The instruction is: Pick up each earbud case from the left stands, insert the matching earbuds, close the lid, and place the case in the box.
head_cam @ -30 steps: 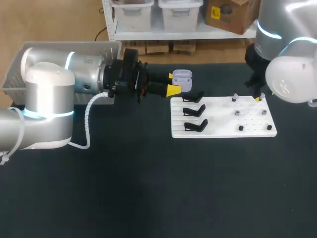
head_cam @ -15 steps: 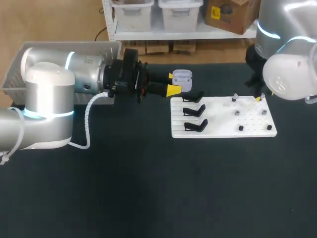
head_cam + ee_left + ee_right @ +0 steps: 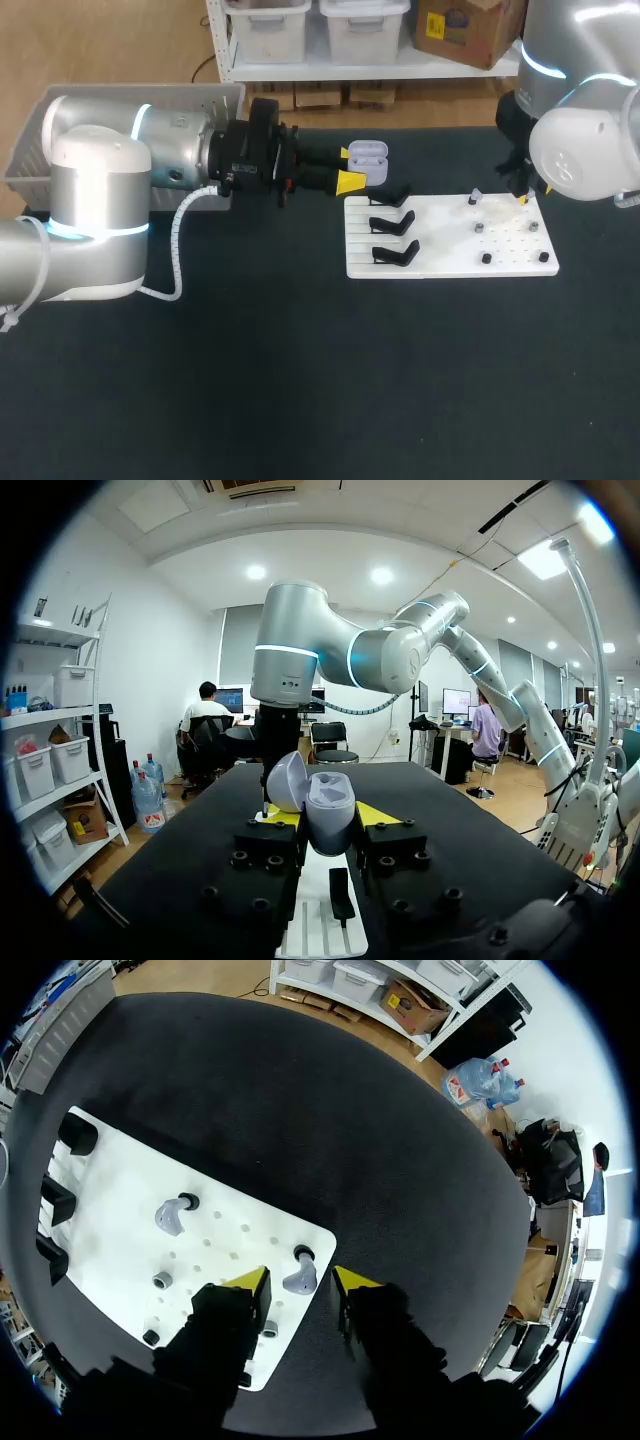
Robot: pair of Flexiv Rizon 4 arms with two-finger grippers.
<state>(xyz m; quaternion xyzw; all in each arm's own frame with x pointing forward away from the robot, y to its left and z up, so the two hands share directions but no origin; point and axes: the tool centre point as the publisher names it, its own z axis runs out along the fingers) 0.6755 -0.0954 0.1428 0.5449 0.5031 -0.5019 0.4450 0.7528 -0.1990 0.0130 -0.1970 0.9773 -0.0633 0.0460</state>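
Earbud case (image 3: 328, 815), open-lidded, clamped between left fingers (image 3: 377, 813)

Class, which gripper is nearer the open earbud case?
Left. The left gripper grips the earbud case; the right gripper hovers over the white board, well apart.

**Left tool holds an open case near the stands**

The left tool (image 3: 349, 167), reaching out level from the left arm, grips a pale earbud case (image 3: 367, 154) between its yellow tips, with the lid raised. Just ahead of it and slightly to one side, a white board (image 3: 440, 262) lies on the dark table (image 3: 300, 380). Three black stands (image 3: 393, 222) are at the board's end nearest this tool. The right tool (image 3: 522, 196), largely hidden by its arm, hangs over the board's far corner, and an earbud (image 3: 474, 198) stands just beside it.
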